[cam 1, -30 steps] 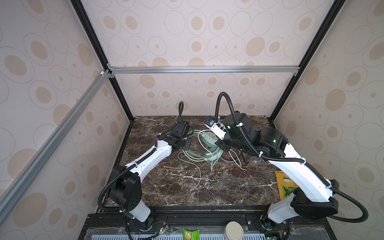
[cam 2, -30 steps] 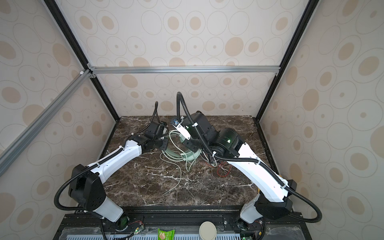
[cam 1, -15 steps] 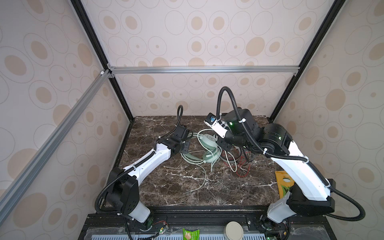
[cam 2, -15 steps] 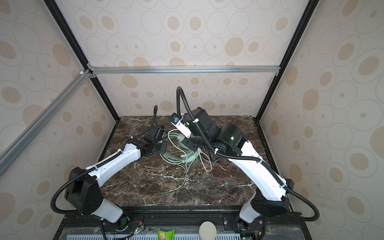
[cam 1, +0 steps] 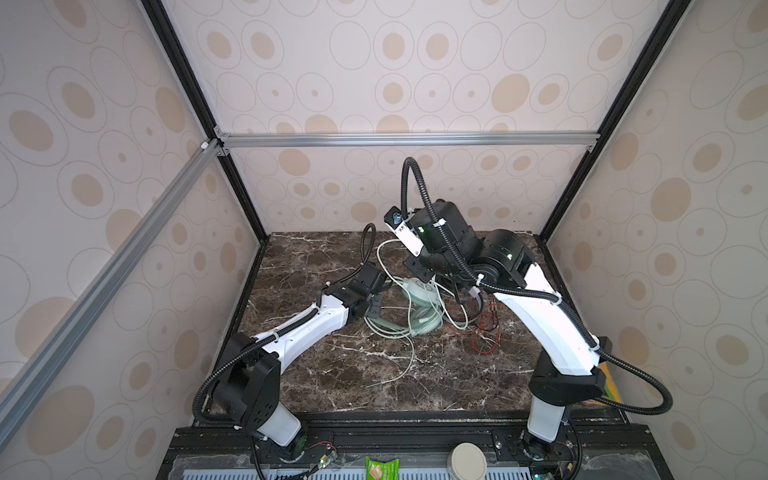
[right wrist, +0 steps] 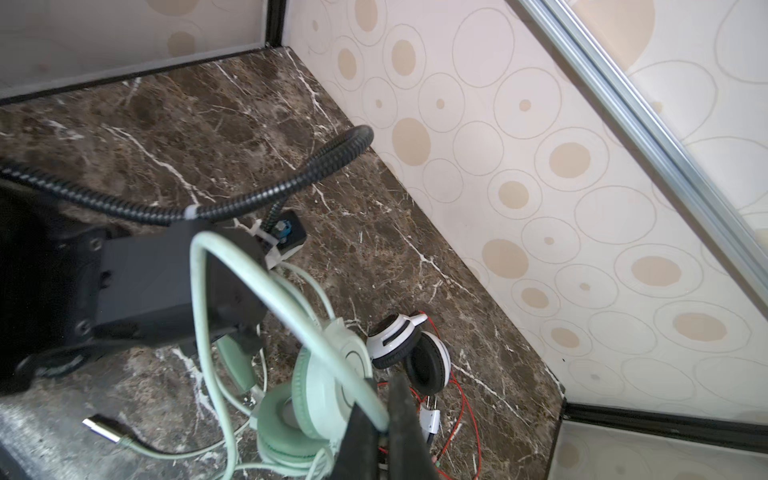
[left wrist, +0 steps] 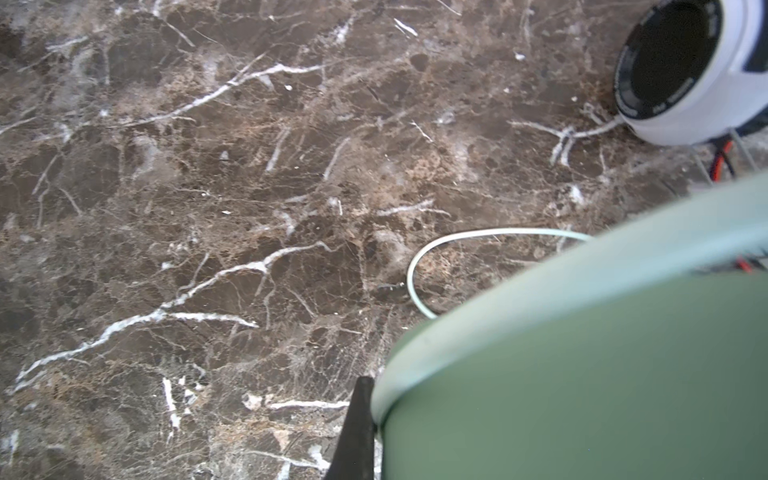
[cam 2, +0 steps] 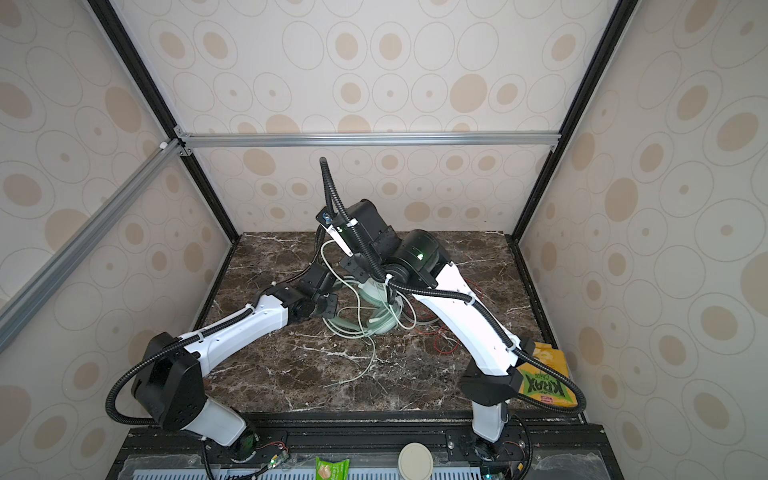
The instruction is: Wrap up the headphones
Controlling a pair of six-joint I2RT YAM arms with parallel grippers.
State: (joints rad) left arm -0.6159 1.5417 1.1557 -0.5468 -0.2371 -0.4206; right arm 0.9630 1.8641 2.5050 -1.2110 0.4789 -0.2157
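Mint-green headphones [cam 1: 419, 291], band [left wrist: 582, 274] leftward in left claw [cam 1: 372, 311], cable [right wrist: 195, 282] in right claw [right wrist: 384, 428]

I work inside a tall booth. Its back wall [cam 1: 374, 62], left wall [cam 1: 62, 166] and right wall [cam 1: 685, 208] all wear the same cream paper printed with tan ovals and thin rings. Black posts [cam 1: 178, 66] run up the back corners. A silver aluminium bar [cam 1: 407, 139] crosses the back wall and a second bar [cam 1: 104, 270] slants along the left wall. My bench [cam 1: 332, 374] is dark brown marble veined in white, edged at the front by a black rail [cam 1: 415, 436]. The light is soft and even.
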